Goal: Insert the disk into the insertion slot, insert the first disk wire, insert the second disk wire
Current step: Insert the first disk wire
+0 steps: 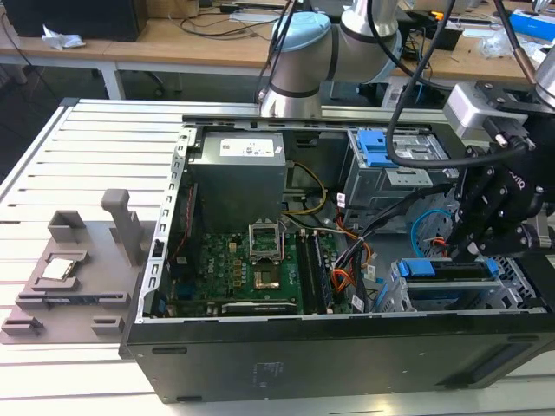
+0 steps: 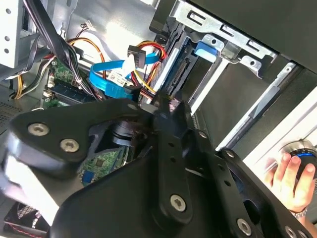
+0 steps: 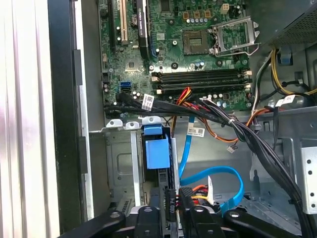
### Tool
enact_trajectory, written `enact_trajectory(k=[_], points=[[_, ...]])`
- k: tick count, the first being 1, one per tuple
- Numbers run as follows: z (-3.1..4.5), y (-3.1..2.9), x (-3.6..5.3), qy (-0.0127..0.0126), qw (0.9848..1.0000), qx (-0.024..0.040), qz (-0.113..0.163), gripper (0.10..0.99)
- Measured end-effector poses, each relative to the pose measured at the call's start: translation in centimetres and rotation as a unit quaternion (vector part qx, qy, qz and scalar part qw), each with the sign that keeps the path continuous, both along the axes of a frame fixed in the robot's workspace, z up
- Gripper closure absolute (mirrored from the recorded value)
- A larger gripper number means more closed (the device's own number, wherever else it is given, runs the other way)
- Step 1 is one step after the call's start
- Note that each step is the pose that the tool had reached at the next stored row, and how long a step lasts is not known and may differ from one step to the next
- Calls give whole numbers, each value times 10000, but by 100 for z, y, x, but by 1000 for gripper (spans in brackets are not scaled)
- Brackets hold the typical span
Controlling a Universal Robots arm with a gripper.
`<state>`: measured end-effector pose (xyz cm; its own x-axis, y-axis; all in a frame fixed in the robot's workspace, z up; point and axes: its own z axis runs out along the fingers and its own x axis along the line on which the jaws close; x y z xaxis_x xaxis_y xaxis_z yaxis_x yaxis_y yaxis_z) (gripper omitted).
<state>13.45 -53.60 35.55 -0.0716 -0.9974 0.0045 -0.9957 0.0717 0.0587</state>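
**A:** Where do we have the disk [image 1: 455,274]?

**B:** We see it lying in the slot [image 1: 434,305], in the corner of the computer case [image 1: 303,364] on the exterior view's right. Its blue frame sits level with the metal walls, so we judge it fully in.

**A:** And where is our gripper [image 1: 464,251]?

**B:** It hangs right above the disk, close over it. We cannot tell whether it is clamped, released or holding something.

**A:** Which way does the disk run?

**B:** Its long axis runs across the exterior view, left to right. The end with the blue tab points towards the main board [image 1: 260,269]. Our gripper is a little way back from that tab, in line with the disk.

**A:** What about the wires?

**B:** The blue cable [image 3: 218,172] and the black plug [image 2: 134,51] with its red and yellow wires lie just beside the disk, on the side towards the middle of the case. To us the plug looks unattached, though we cannot be sure.
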Motion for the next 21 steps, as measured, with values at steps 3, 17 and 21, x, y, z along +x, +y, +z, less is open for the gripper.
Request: enact_trajectory(k=[3, 17, 21], points=[[-4, 0, 0, 0, 10000, 0, 0, 925], [-62, -6, 148, 25, 10000, 1, 4, 925], [-74, -5, 167, 25, 10000, 0, 8, 925]])
